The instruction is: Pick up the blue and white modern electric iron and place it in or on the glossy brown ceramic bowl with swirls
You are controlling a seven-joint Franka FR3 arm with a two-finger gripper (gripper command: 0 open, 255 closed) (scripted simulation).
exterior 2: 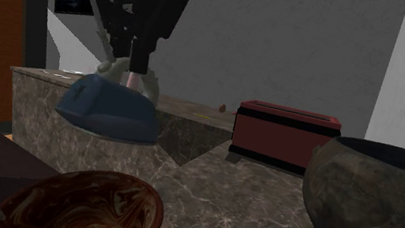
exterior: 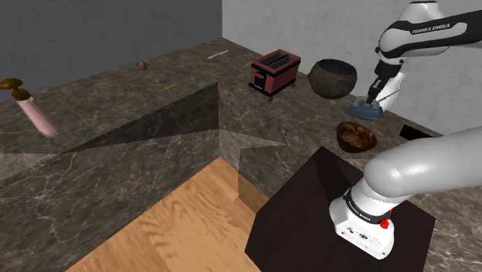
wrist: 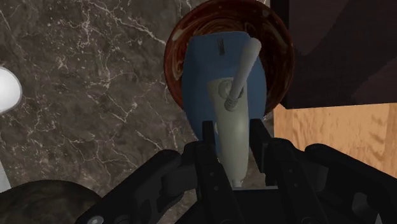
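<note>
My gripper [wrist: 233, 137] is shut on the pale grey handle of the blue and white iron [wrist: 203, 70], one black finger on each side of it. In the wrist view the iron's blue body lies across the glossy brown swirled bowl [wrist: 280, 57], which sits beyond it on the marble counter. In the shoulder view the iron [exterior: 367, 110] hangs under the gripper [exterior: 374, 94], just behind the brown bowl [exterior: 356, 137]. The second exterior view has the iron [exterior 2: 107, 109] raised off the counter, with the bowl [exterior 2: 81, 208] low in the foreground.
A large dark stone-like bowl [exterior: 334, 77] and a red toaster [exterior: 273, 72] stand on the counter behind the iron. A pink pump bottle [exterior: 35, 112] is far off at the shoulder view's left. The dark stand [exterior: 309, 224] sits by the wooden floor [exterior: 185, 232].
</note>
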